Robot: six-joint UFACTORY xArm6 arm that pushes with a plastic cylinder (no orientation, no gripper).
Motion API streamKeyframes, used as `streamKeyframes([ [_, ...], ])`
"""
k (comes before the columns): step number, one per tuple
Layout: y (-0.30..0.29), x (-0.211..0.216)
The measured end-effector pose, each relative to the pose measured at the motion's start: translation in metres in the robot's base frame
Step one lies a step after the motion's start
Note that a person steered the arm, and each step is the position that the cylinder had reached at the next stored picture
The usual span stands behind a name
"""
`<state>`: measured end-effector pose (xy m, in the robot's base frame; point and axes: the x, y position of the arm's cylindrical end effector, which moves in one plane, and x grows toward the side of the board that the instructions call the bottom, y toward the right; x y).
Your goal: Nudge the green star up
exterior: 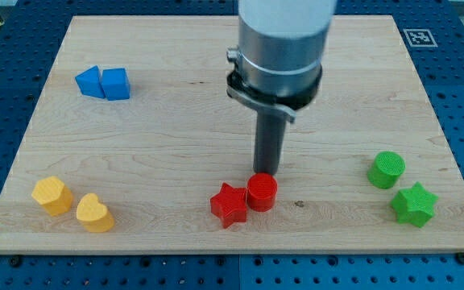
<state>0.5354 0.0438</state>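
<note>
- The arm is hanging over the middle of the wooden board, its thick grey cylinder filling the view's top centre, with a dark rod coming straight down out of it.
- My tip is sitting just above the red cylinder, at the view's top side of it; whether it is actually touching that block I cannot tell.
- The rod is a plain pusher with nothing to open or close, and it is holding nothing.
- The red star is lying right against the red cylinder, on the view's left and slightly lower.
- The green star is resting near the board's bottom right corner, well apart from my tip.
- The green cylinder is standing just above and a little left of the green star, close beside it.
- Two blue blocks are sitting together at the upper left: a blue wedge-like block touching a blue cube.
- At the lower left, a yellow block is lying next to a yellow heart.
</note>
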Motion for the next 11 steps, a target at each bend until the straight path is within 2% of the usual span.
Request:
streamKeyframes([
  [2,0.005,0.010],
  [5,0.037,-0.006],
  [6,0.053,0.002],
  [8,0.061,0.057],
  [9,0.093,0.079],
  [11,0.110,0.083],
])
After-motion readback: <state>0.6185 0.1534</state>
